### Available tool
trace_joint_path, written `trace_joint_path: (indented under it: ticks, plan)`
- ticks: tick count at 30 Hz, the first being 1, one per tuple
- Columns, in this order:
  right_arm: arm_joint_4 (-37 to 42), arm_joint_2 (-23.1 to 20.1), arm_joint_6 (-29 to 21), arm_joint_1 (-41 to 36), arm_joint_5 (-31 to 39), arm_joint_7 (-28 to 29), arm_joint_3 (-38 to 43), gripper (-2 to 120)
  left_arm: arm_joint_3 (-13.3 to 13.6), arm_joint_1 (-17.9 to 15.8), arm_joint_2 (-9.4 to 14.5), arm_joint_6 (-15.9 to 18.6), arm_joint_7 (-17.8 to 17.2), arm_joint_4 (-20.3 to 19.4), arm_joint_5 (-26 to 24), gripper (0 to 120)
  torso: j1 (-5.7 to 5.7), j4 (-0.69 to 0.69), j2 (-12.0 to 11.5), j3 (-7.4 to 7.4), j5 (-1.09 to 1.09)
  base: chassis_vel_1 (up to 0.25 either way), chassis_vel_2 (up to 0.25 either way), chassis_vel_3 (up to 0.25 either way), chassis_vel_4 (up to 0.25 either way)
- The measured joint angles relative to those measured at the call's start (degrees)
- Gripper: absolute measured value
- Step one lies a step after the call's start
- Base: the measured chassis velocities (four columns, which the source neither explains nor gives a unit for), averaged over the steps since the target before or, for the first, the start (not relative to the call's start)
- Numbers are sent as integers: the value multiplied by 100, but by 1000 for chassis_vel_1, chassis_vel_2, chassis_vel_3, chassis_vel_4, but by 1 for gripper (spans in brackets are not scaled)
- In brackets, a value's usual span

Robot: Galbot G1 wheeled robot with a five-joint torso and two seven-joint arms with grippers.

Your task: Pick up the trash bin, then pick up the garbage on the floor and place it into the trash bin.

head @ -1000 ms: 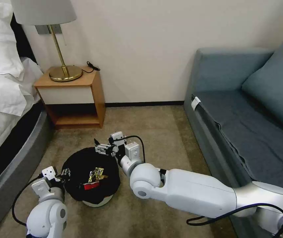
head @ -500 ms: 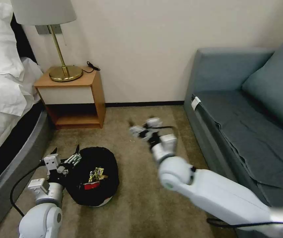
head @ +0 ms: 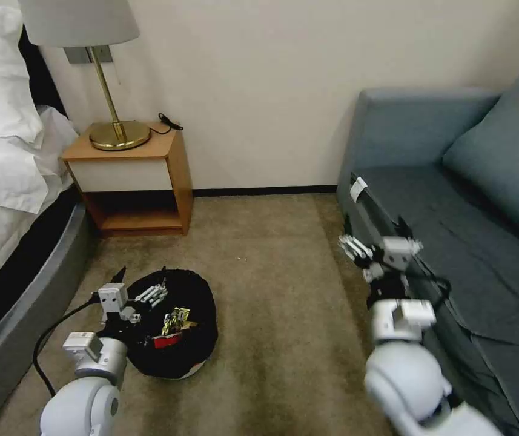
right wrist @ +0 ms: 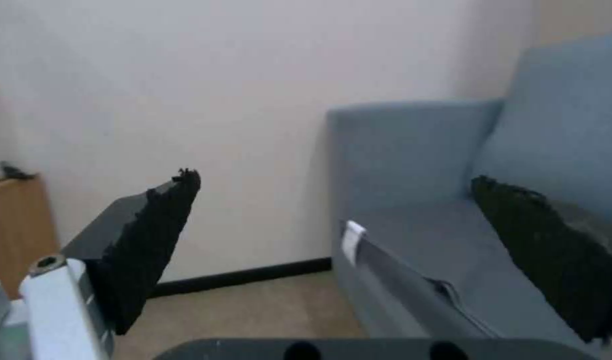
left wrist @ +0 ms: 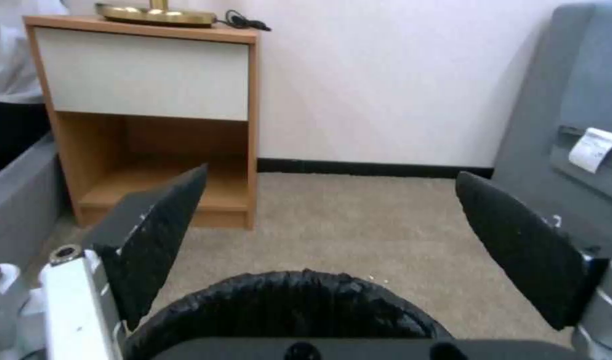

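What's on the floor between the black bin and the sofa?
Nothing but bare carpet. In the head view the stretch from the bin to the sofa holds no litter; the right gripper hangs open by the sofa's edge.

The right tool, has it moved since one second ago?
Yes. The right tool went from the trash bin rim rightward to the sofa edge.

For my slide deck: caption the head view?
Open left gripper at the trash bin rim; right gripper raised beside sofa.

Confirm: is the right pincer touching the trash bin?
Apart. Head view shows the open right pincer raised beside the sofa, bare carpet between it and the trash bin.
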Motion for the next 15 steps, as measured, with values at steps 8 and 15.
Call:
trace_joint_path:
  ticks: [8, 15]
  plan:
    - [-40, 636, 279, -437, -646, -141, -108, 100, 42, 30, 28, -37, 95, 4, 10, 100, 0, 2, 0, 1, -1, 0, 0, 0, 0]
    - [-274, 732, 290, -197, -711, -239, -98, 100, 78, -28, 43, -11, 150, 16, 0, 100, 0, 2, 0, 1, 1, 0, 0, 0, 0]
